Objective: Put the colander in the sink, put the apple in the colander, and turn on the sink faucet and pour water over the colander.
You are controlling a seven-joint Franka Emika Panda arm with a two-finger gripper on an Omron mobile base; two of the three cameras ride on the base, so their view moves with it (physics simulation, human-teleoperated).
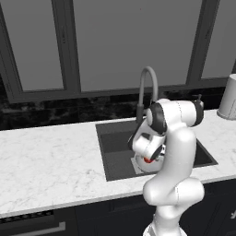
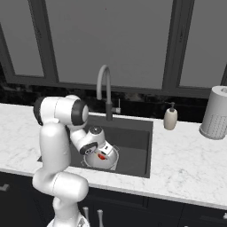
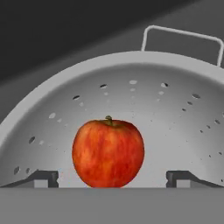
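The apple (image 3: 108, 153) sits upright, stem up, in the lower middle of the hand view, resting on the pierced inner wall of the colander (image 3: 131, 87), whose wire handle shows at the upper right. The gripper (image 3: 112, 178) stands wide open with one fingertip at either side of the apple, well clear of it and holding nothing. In the right base view the colander (image 2: 111, 159) lies in the lower left part of the sink (image 2: 133, 142), with the faucet (image 2: 105, 88) arching above the basin's back edge and a soap bottle (image 2: 170, 117) on the counter (image 2: 186, 155) to its right.
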